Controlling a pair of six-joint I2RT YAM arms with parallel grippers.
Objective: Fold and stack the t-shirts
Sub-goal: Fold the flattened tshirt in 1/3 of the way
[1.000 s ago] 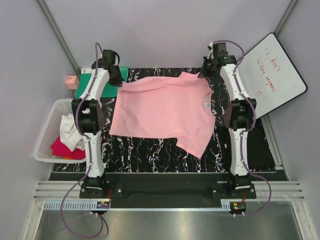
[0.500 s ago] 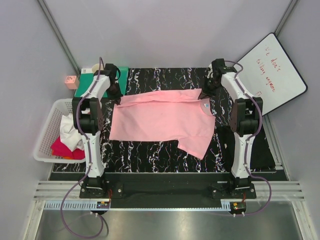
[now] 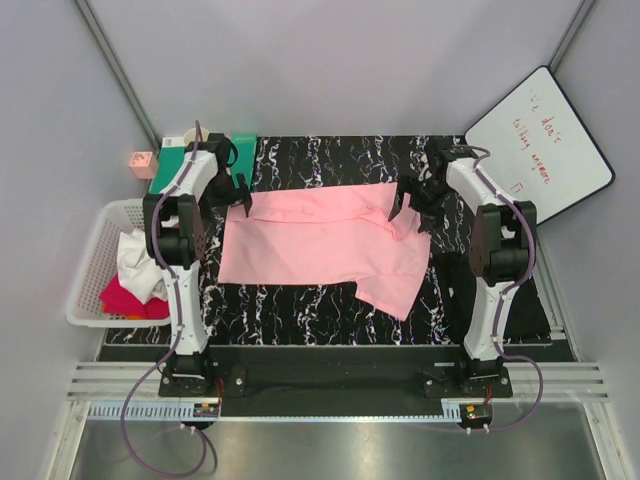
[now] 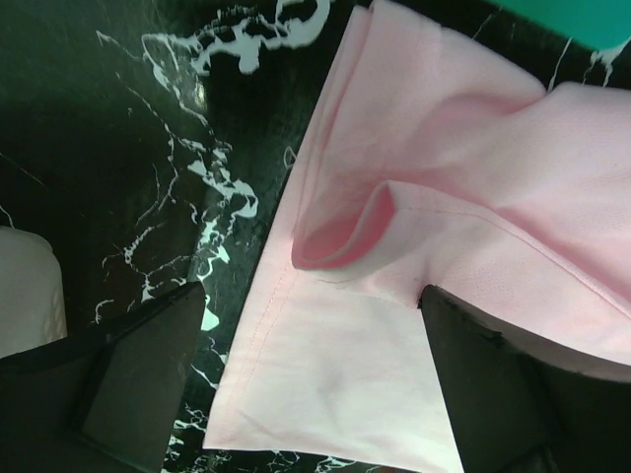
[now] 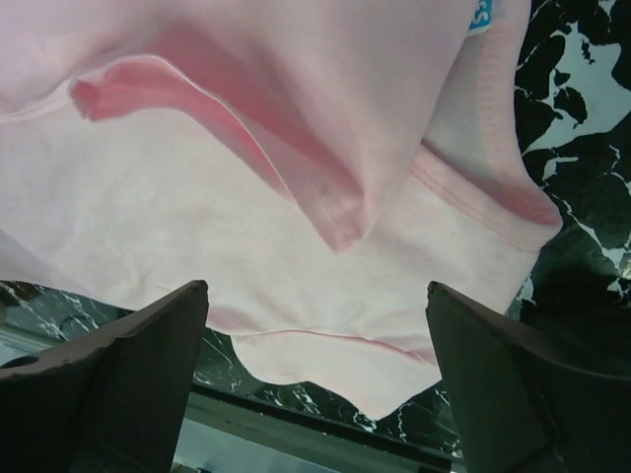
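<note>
Pink cloth fills the space under both of my wrists: the light pink t-shirt (image 3: pixel 320 240) lies spread on the black marbled tabletop (image 3: pixel 300 310), with its far edge turned over onto itself so that a doubled band runs along the far side. My left gripper (image 3: pixel 238 195) hangs over the shirt's far left corner and my right gripper (image 3: pixel 412 205) over its far right corner, beside the collar (image 5: pixel 483 187). On each, the fingers (image 4: pixel 138 384) stand wide apart with the cloth lying loose between them, clamped on nothing. I judge the step in hand to be clearing away from this first fold. Doing it well means rising straight up off the shirt, both sides together, so that no pad catches the hem and drags the band open. At the left corner the turned edge stands up in a small loop (image 4: pixel 340 232) rather than lying flat, so I would smooth it down before the next fold. One sleeve (image 3: pixel 390 285) juts out past the shirt's near right edge and will need tucking in. To the left of the shirt, the white t-shirt (image 3: pixel 135 255) and the magenta-red t-shirt (image 3: pixel 120 297) sit bunched in the white basket (image 3: pixel 85 270), not yet folded.
</note>
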